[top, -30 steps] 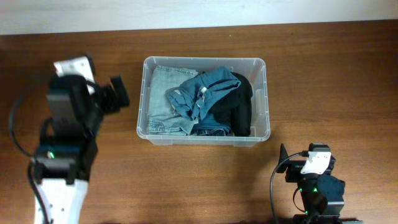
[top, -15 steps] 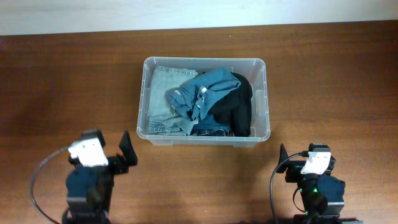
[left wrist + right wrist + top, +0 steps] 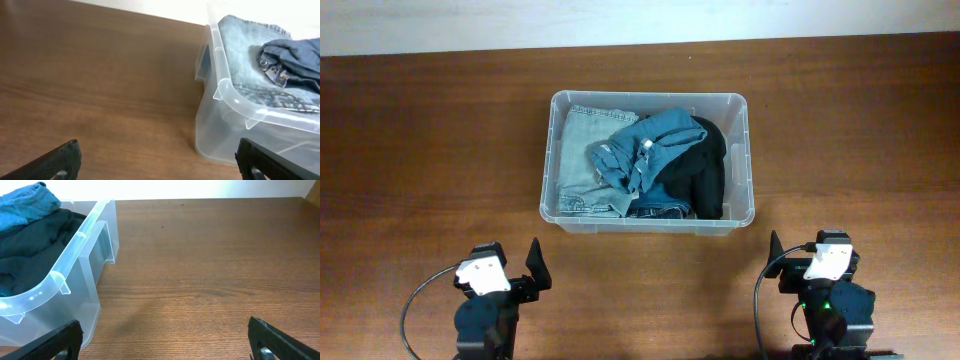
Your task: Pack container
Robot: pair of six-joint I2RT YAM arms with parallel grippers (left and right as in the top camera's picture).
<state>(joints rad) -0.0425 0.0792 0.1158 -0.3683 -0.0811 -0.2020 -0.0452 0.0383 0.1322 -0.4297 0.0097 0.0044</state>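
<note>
The clear plastic container (image 3: 749,160) stands on the wooden table at the centre back. It holds folded light denim (image 3: 578,150), a blue denim garment (image 3: 655,140) and a black garment (image 3: 705,175). The container also shows in the left wrist view (image 3: 225,95) and in the right wrist view (image 3: 75,245). My left gripper (image 3: 160,162) is open and empty, low at the front left, apart from the container; it also shows in the overhead view (image 3: 532,268). My right gripper (image 3: 165,340) is open and empty at the front right; it also shows in the overhead view (image 3: 776,252).
The brown wooden table (image 3: 860,130) runs to a pale wall strip (image 3: 640,20) at the back. Bare wood lies between both arms and the container's front wall.
My left arm has drawn back from beside the container's left side to the front left of the table and lowered. The right arm and the clothes have not moved.
</note>
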